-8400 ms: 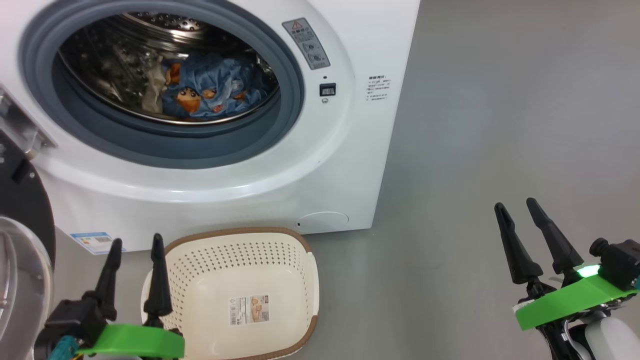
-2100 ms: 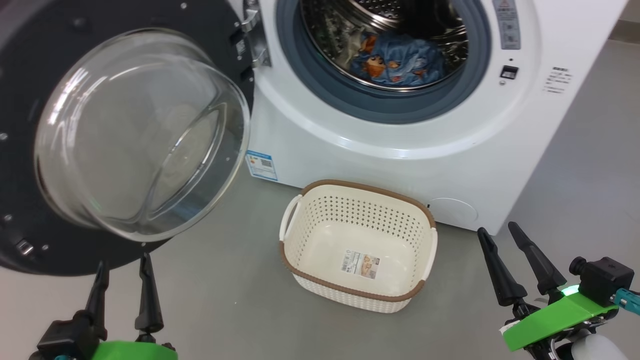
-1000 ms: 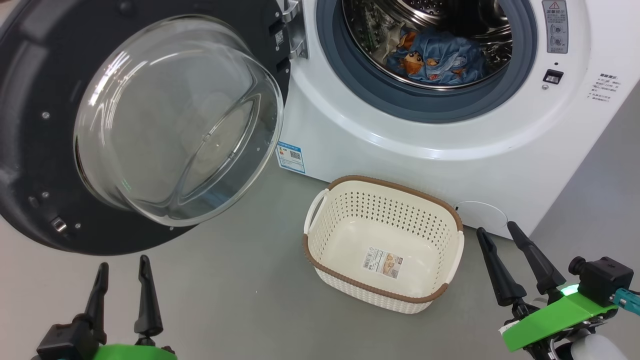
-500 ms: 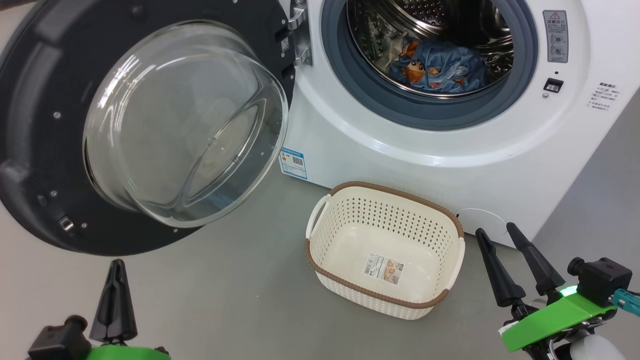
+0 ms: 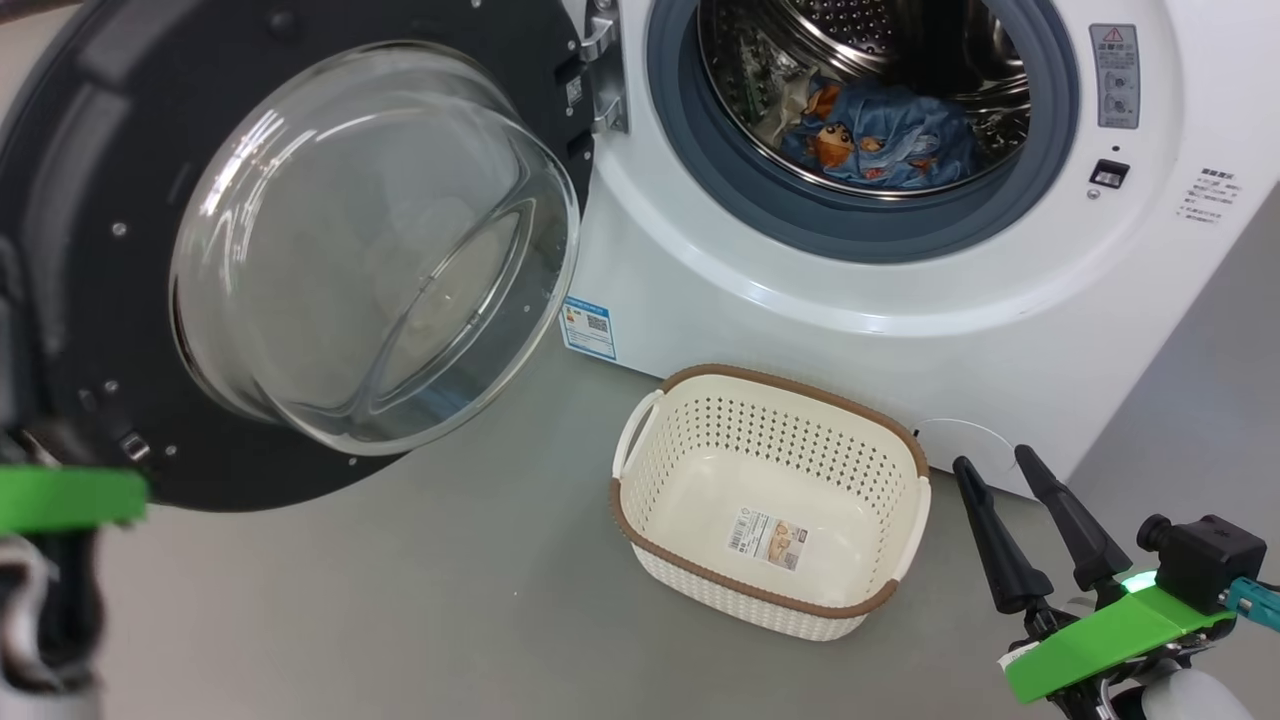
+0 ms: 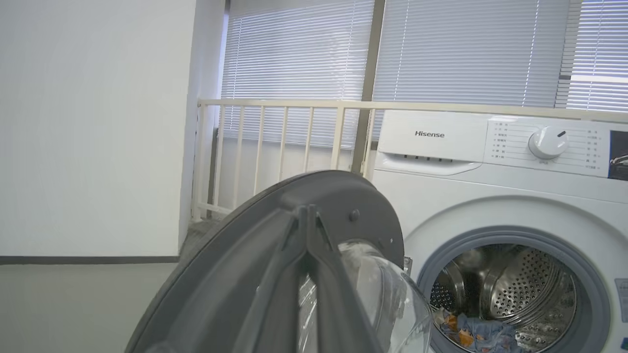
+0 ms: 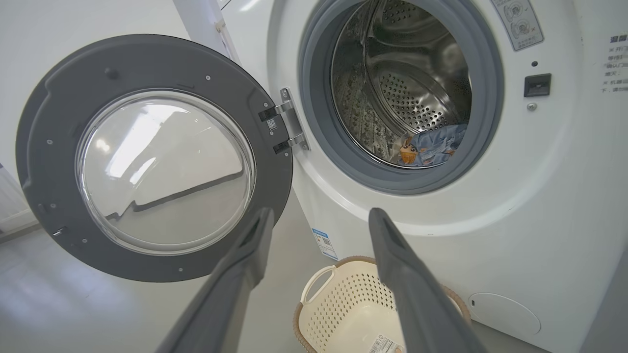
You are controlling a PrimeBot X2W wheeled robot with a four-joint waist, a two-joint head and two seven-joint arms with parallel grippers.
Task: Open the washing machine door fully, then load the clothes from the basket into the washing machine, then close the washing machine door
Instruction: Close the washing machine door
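Black-rimmed round glass door (image 5: 300, 250) hangs wide open leftward; left gripper (image 6: 308, 215) pressed together, right gripper (image 5: 990, 462) spread; smooth grey floor (image 5: 450, 600).

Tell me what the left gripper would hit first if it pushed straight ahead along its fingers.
Probably the washing machine door: the shut left gripper points straight at its dark rim in the left wrist view. How much gap lies between them is unclear.

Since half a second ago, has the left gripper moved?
Yes. The basket stays put in the head view, while the left gripper has gone up and left, toward the lower rim of the washing machine door.
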